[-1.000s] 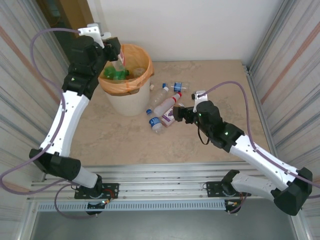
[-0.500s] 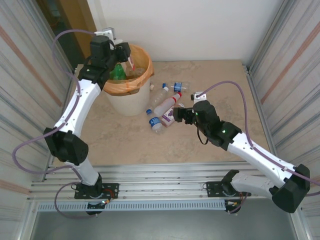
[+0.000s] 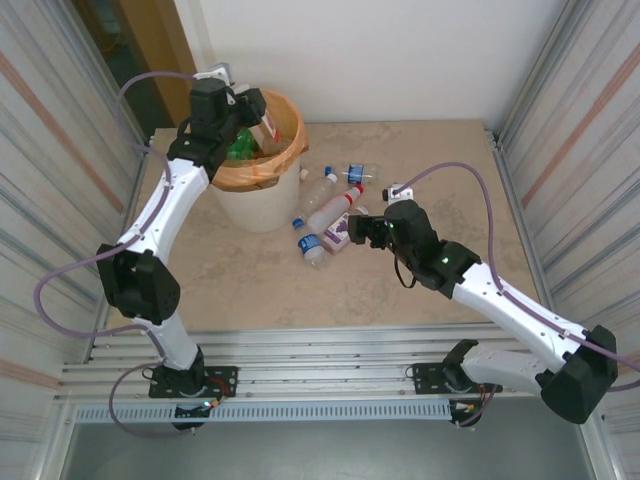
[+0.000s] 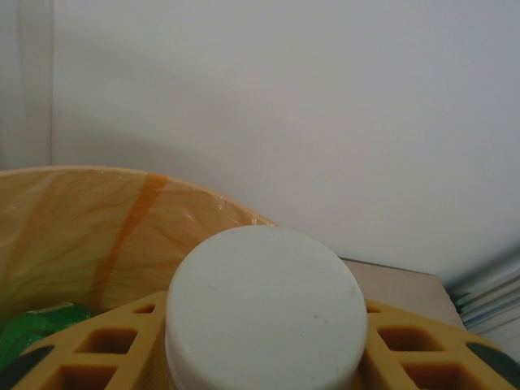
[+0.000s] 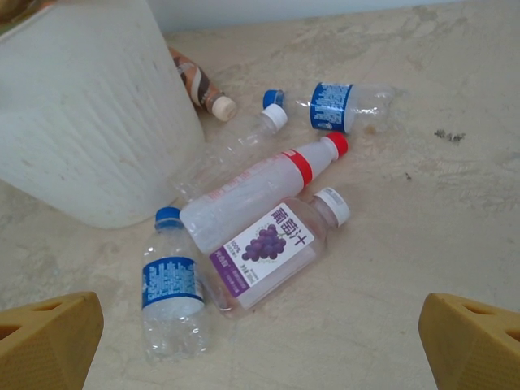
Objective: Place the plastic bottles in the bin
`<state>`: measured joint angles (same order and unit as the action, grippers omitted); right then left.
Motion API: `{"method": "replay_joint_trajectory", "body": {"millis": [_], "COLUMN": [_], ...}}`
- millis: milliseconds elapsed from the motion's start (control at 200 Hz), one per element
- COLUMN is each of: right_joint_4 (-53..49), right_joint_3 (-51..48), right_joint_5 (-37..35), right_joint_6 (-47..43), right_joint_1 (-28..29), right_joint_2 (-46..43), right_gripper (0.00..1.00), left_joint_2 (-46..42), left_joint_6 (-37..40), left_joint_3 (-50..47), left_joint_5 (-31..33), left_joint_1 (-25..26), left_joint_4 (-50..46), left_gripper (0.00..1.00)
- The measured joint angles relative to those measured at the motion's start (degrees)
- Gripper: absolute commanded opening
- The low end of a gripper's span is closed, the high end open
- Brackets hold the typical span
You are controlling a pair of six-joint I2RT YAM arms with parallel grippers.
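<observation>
1. Beige stone-patterned table (image 3: 420, 300) stood between ribbed metal side walls (image 3: 50, 150), with a plain white wall (image 3: 400, 60) behind its far edge.
2. The bin (image 3: 250, 205), round and white with an orange bag (image 3: 285, 150) as liner, stood near the table's far left corner.
3. The left gripper (image 3: 252, 118) hung over the bin's opening, near its far left rim. Its yellow fingers (image 4: 97, 349) were closed on a white-capped bottle (image 4: 264, 317), whose cap faced the wrist camera.
4. A green bottle (image 3: 235, 150) lay inside the bin, against the liner.
5. The right gripper (image 3: 358, 230) was held over the middle of the table, jaws spread wide and holding nothing. Its yellow fingertips (image 5: 49, 337) sat at the lower corners of the right wrist view, with the loose bottles ahead of them.
6. The loose bottles lay on the table just right of the bin.
   - A grape-label bottle (image 5: 272, 248) with a white cap lay touching a red-capped bottle (image 5: 260, 195).
   - A blue-capped bottle (image 5: 171, 292) with a blue label lay just left of them.
   - A clear bottle (image 5: 236, 146) with a white cap lay behind them.
   - A second blue-label bottle (image 5: 345, 106) lay farther toward the far edge.
7. A brown bottle (image 5: 199, 85) lay close beside the bin's wall; whether the two touched could not be told.
</observation>
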<state>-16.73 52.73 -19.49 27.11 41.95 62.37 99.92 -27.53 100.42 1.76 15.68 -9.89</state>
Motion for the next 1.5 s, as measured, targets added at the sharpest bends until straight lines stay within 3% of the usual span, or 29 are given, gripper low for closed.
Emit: {"method": "replay_joint_trajectory", "body": {"millis": [376,676,882,1112,1297,1503], "right_joint_4": [-0.1,-0.1,-0.1,-0.1,-0.2,-0.3], "right_joint_3": [0.0,0.0,0.2,0.2,0.5,1.2], "right_joint_5": [0.2,0.4,1.1,1.3,1.5,1.5], "right_joint_6": [1.0,1.0,1.0,1.0,1.0,1.0], "right_joint_1": [-0.1,-0.5,-0.5,-0.5,-0.5,-0.7], "right_joint_2": [0.3,0.3,0.3,0.3,0.3,0.3], "right_gripper": [0.98,0.98,0.98,0.98,0.98,0.98], "left_joint_2": [-0.3,-0.3,-0.3,-0.5,-1.7,-5.1], "left_joint_6": [-1.2,-1.1,-0.4,0.6,0.7,1.2], "left_joint_3": [-2.7,-2.8,-3.4,-3.7,-3.8,-5.2], "left_joint_5": [0.9,1.1,1.3,2.5,4.6,8.0], "left_joint_1": [0.0,-0.6,-0.7,-0.7,-0.7,-0.7], "left_joint_4": [2.9,2.6,0.1,-2.3,-3.8,-4.7], "left_gripper": [0.31,0.51,0.72,0.85,0.91,0.92]}}
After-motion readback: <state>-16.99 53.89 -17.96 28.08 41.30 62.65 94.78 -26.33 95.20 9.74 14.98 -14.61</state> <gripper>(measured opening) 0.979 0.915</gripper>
